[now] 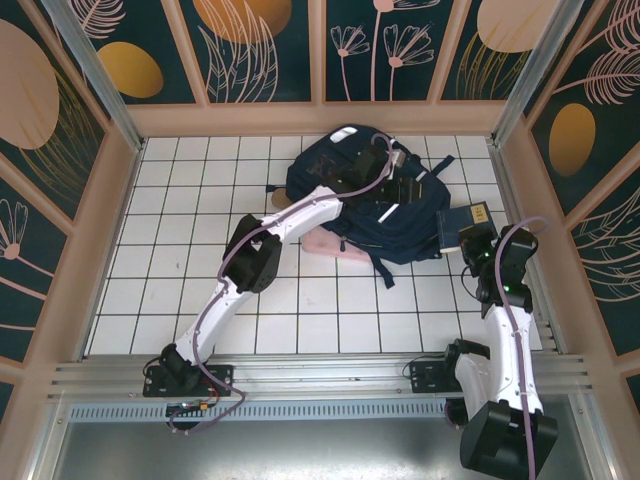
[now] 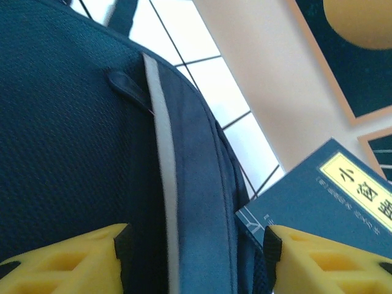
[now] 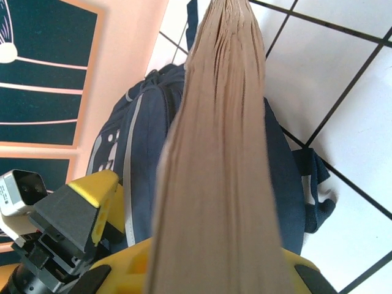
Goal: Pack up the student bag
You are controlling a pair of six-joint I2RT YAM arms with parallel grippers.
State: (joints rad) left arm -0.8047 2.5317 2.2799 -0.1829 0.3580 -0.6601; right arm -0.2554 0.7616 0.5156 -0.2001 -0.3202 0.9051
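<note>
Right wrist view, entry one: my right hand [image 3: 214, 272], closed tight on a book [image 3: 217, 141]. Tan page edges face the lens, with a yellow finger [image 3: 131, 254] against each cover. From above, the cover is navy with a yellow label. The book is held cover up, tilted, at the right side of the student bag [image 3: 147, 141]. I cannot tell whether it touches the bag or stops just short.

Entry two: my left hand [image 2: 196, 260], roughly half open, yellow fingers apart, set down on top of the student bag. Between the fingers lie navy fabric and a white stripe [image 2: 162, 159] running away from the wrist. I cannot tell whether the fingers pinch the fabric. The book's corner sits just beside the finger on the right of that view.

Entry three: student bag, navy, the largest item. It lies flat at the far middle of the worktop [image 1: 200, 270], a little right of centre and near the far wall. Dark straps trail from its near side onto the tiles.

Entry four: pink item [image 1: 330, 243], at the bag's near-left edge and partly under it. Kind not clear.

Entry five: worktop, white tiles with dark grid lines. It is enclosed by peach-framed wall panels [image 1: 250, 40], dark teal with leaf and disc patterns.
</note>
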